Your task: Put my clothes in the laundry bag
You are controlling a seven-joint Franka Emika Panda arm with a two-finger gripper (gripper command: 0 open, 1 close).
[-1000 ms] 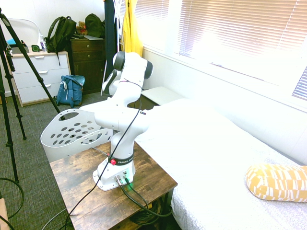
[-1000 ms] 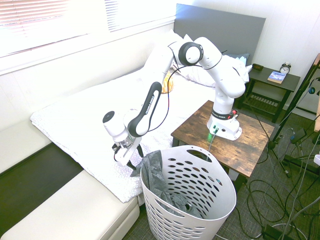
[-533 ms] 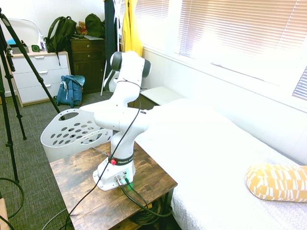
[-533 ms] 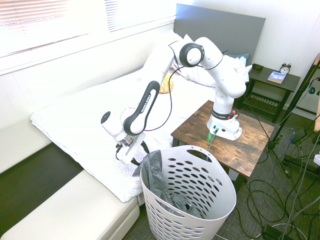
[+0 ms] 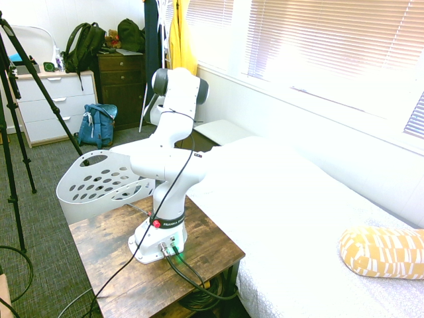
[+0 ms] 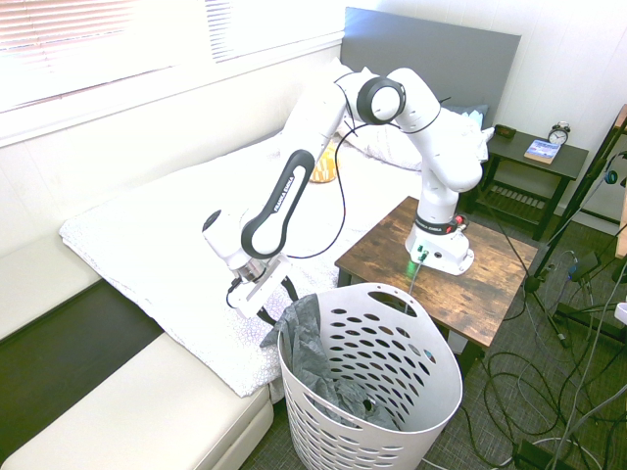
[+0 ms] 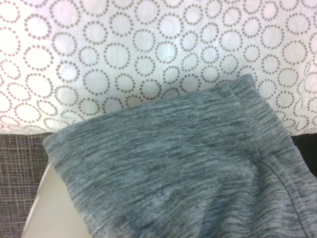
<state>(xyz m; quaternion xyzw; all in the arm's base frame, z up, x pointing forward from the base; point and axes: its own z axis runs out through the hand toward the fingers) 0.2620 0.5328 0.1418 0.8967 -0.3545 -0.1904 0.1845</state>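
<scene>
One grey heathered garment (image 6: pixel 312 352) is drooping over the laundry basket's (image 6: pixel 431 343) rim, its upper end sitting right by the claw (image 6: pixel 278 305), whose fingers are standing wide apart.

This is a bedroom in a home, as shown by the bed (image 6: pixel 167 245) with its grey headboard (image 6: pixel 431 73), the nightstand (image 6: pixel 529 176) holding an alarm clock (image 6: pixel 558 133), and the white dresser (image 5: pixel 56 106).

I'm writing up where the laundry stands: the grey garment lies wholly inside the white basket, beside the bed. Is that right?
Not quite: the grey garment isn't wholly inside. The second exterior view shows part of it draped over the rim of the white basket, which does stand beside the bed.
</scene>
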